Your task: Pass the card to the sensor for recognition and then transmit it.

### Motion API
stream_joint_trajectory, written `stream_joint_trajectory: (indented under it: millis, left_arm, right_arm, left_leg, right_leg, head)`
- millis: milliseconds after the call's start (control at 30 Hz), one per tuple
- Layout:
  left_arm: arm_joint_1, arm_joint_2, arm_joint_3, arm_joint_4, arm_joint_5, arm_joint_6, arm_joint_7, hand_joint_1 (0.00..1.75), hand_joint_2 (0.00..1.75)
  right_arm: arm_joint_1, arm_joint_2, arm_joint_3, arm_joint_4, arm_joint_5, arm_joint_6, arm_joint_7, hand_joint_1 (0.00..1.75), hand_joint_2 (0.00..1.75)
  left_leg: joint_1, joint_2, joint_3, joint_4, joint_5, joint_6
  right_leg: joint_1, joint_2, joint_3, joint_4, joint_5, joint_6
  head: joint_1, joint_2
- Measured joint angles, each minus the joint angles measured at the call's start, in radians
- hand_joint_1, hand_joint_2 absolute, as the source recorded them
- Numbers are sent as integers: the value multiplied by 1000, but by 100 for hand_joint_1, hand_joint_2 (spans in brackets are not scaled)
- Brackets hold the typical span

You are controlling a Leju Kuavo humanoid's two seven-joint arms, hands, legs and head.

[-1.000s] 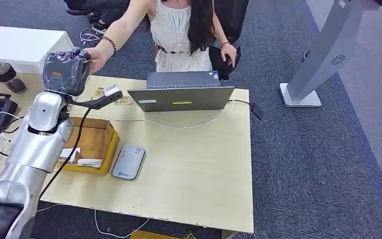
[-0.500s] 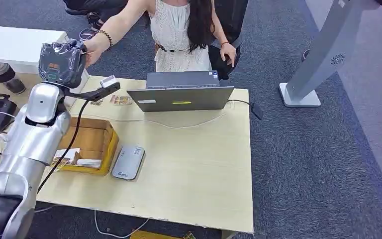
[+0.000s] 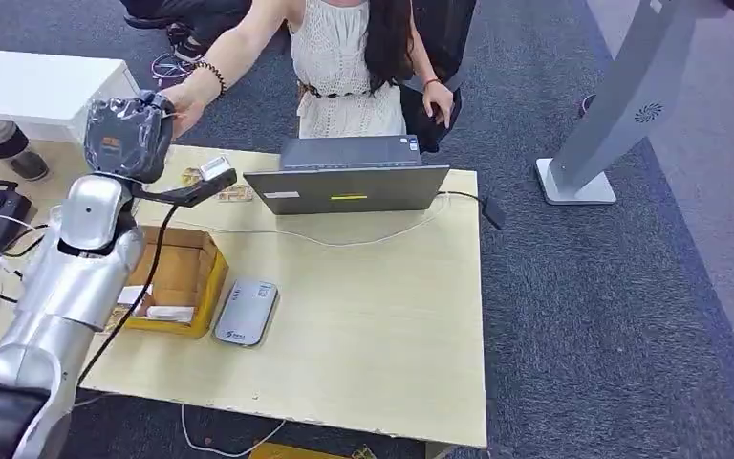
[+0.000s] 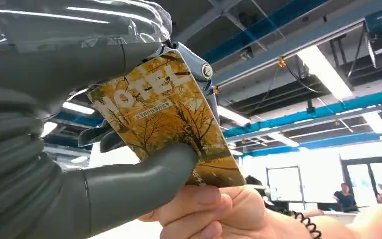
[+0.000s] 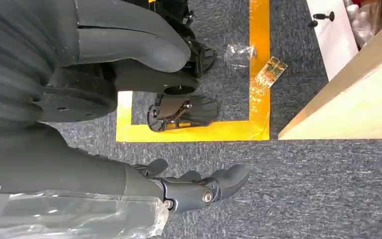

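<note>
Laptop, cardboard box and cup on table

left hand raised, gripping; right hand hanging, empty

Head view was evenly and brightly lit from overhead; the pale wooden bench carried only soft, faint shadows. Left wrist view looked up into long white ceiling strip lights, which blew out, as did the bright windows. Clear plastic wrap showed glare streaks. Right wrist view was sharp, diffuse light.
</note>
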Motion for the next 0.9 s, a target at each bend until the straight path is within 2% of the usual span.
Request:
stream_joint_trajectory:
  millis: [267,700,733,900]
  left_arm:
    - [129,1,0,-156,9,5,-3,175,175]
    - [193,1,0,-261,-1,-2,-8,175,175]
    - [200,-2,0,-270,-1,-3,-8,0,175]
    - [223,-11,0,-299,5,-8,-11,0,175]
  right_arm:
    - [12,-1,0,0,-2,-3,-9,0,175]
    - [12,-2,0,0,-4,-6,-10,0,175]
    - [12,-2,0,0,-4,-7,-11,0,175]
    - [12,-2,0,0,-16,-10,-13,0,175]
  left_leg:
    - [0,2,-1,0,-1,1]
    - [0,0,-1,0,0,1]
    - [0,0,-2,0,0,1]
    - [0,0,-2,0,0,2]
  right_leg:
    - [0,2,-2,0,0,0]
    - [0,0,-1,-1,1,1]
    - [0,0,-1,-1,1,1]
    - [0,0,-1,-1,1,1]
  head:
    - [0,0]
    - [0,0]
    - [0,0]
    - [0,0]
